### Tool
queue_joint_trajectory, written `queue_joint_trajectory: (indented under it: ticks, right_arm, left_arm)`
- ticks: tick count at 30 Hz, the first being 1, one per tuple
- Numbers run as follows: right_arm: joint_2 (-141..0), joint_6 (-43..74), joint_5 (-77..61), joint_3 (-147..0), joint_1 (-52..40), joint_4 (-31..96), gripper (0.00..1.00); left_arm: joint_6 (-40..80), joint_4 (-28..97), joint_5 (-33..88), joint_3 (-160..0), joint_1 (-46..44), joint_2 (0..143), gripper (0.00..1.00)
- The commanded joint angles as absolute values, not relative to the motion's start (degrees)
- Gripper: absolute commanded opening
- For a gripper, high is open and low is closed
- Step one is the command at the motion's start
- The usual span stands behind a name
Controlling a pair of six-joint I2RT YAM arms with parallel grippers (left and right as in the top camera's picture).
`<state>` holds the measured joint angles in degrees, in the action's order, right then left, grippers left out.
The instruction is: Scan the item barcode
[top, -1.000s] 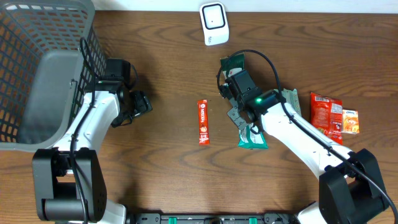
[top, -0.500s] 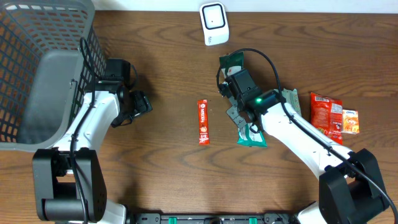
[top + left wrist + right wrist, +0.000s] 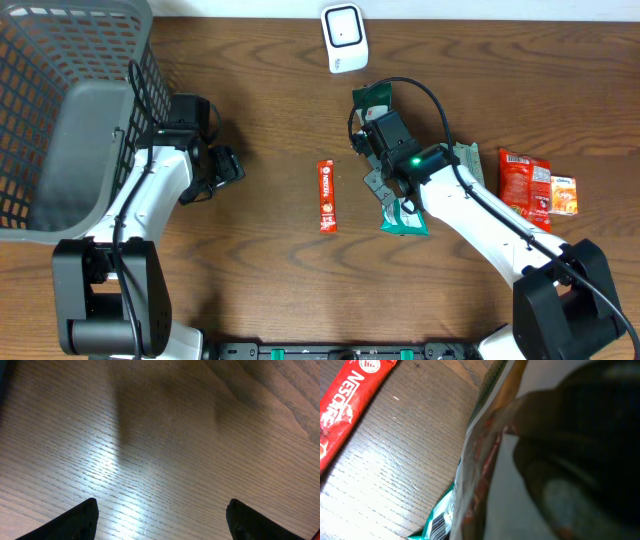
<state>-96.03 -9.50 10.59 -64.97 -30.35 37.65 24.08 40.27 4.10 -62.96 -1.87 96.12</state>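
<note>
Over the worktop [image 3: 270, 275] the left claw [image 3: 230, 166] is hanging apart, empty. Just near-right of the white scanner [image 3: 343, 38], the right claw [image 3: 368, 112] is clamping a green packet [image 3: 376, 96] (lifted and presented, I judge, with the scan itself remaining).

Overhead looks down; wrist views hug the table [image 3: 160, 435].

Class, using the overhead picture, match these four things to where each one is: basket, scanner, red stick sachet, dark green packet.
1 grey basket
2 white scanner
3 red stick sachet
4 dark green packet

A middle of the table
B held by the right gripper
C table's left end
D far edge, centre

Pairs: 1-C, 2-D, 3-A, 4-B
</note>
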Motion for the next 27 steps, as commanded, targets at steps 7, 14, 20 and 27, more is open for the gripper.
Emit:
queue_joint_trajectory:
  ticks: [7,14,20,27]
  right_arm:
    - [-94.4,-14.0,11.7,-68.4,-30.0,38.5,0.01]
    - [-93.0,-20.8,11.3,-79.7,-30.0,48.0,0.01]
    - [-93.0,-26.7,13.2,-88.2,-30.4,53.8,0.01]
    - [-93.0,-30.1,16.9,-90.4,-31.9,53.0,0.01]
  left_arm:
    - [24.7,40.4,2.9,-62.7,-1.4,96.2,0.83]
    - [24.7,40.4,3.0,-62.7,-1.4,96.2,0.83]
    - [24.7,40.4,2.9,-62.7,-1.4,96.2,0.83]
    - [24.7,40.4,2.9,-62.7,-1.4,96.2,0.83]
